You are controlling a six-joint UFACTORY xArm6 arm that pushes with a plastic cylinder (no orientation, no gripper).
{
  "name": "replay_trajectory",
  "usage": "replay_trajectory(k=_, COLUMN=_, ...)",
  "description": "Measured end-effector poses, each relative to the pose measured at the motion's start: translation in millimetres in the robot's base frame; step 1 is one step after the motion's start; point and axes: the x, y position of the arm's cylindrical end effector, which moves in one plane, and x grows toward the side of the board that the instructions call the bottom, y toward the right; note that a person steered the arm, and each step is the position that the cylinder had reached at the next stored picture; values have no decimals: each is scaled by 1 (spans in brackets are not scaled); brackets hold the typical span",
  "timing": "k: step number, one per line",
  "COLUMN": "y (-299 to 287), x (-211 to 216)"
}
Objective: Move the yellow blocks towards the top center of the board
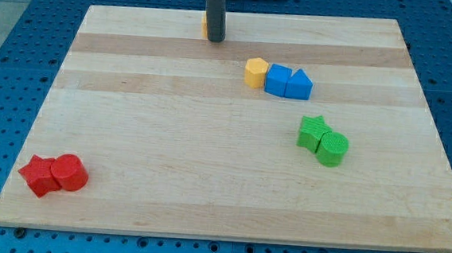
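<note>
My tip [214, 39] stands at the far edge of the pale wooden counter [169, 138], about the middle of its width, and it carries no hand, so there is nothing that opens or closes. Just behind the rod, on its left side, a small yellow-orange block [205, 26] shows as a thin strip only; its shape I cannot tell, and it seems to touch the rod. This one is already at the top centre, I judge. The other yellow block, a hexagonal one [255, 72], lies to the right of my tip and nearer to the viewer, touching a blue block [278, 80] which touches a blue triangular block [298, 85]. So the coming push must begin from its near right side, where the blue block stands in the way, and go far-left.
</note>
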Motion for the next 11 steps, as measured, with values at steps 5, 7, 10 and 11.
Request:
replay_trajectory(k=5, y=-63, x=-19)
replay_trajectory(k=7, y=-80, x=38)
replay_trajectory(k=10, y=16, x=146)
replay_trajectory(k=11, y=66, x=122)
